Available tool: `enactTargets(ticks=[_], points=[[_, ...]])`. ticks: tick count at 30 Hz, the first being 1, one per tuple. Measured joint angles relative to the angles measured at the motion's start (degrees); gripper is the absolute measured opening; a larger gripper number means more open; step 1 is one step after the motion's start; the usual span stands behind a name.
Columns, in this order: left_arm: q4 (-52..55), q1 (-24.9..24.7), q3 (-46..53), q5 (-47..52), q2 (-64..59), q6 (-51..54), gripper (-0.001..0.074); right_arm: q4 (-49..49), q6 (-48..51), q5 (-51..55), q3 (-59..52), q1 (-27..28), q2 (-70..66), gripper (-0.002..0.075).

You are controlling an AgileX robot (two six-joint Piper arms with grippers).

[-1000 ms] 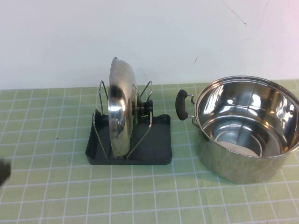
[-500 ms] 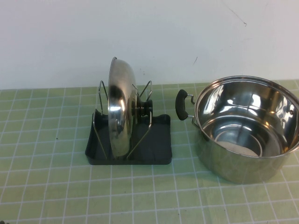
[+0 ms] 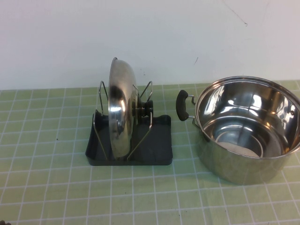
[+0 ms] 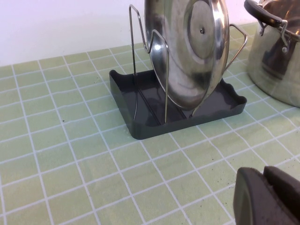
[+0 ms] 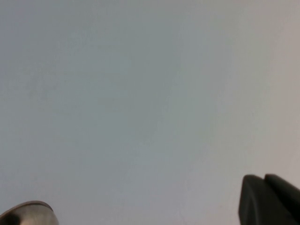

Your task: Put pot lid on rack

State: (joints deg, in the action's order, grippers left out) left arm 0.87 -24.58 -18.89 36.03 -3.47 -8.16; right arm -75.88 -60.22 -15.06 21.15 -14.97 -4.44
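Left gripper (image 4: pixel 268 197) low, jaws together.

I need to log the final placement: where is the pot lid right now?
In the high view the pot lid stands on edge between the wire loops of the rack, left of centre, beside the pot; the left gripper and right gripper are away.

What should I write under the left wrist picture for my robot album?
Pot lid standing upright in the rack, pot beside it, left gripper shut and backed off.
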Motion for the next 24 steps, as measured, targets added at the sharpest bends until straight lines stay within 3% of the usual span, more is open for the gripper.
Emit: enactTargets(ticks=[5, 7, 10, 13, 15, 18, 24], points=[[0.0, 0.0, 0.0, 0.0, 0.0, 0.1, 0.0001, 0.48, 0.05, 1.85, -2.18, 0.0, 0.0, -0.0001], [0.0, 0.0, 0.0, -0.09, 0.0, 0.1, 0.0001, 5.2, 2.85, 4.59, -4.24, 0.0, 0.0, -0.0001], [0.0, 0.0, 0.0, -0.09, 0.0, 0.1, 0.0001, 28.17, 23.27, 10.0, -7.51, 0.0, 0.0, -0.0001], [0.0, 0.0, 0.0, -0.09, 0.0, 0.1, 0.0001, 59.56, 57.92, 19.61, -8.56, 0.0, 0.0, -0.0001], [0.0, 0.0, 0.0, -0.09, 0.0, 0.2, 0.0001, 76.26, 73.05, 25.52, -9.5, 0.0, 0.0, -0.0001], [0.0, 0.0, 0.0, -0.09, 0.0, 0.2, 0.0001, 84.7, 81.19, 24.94, -12.57, 0.87, 0.0, -0.0001], [0.0, 0.0, 0.0, -0.09, 0.0, 0.2, 0.0001, 90.56, 83.69, 17.32, -21.58, 8.6, 1.94, -0.0001]])
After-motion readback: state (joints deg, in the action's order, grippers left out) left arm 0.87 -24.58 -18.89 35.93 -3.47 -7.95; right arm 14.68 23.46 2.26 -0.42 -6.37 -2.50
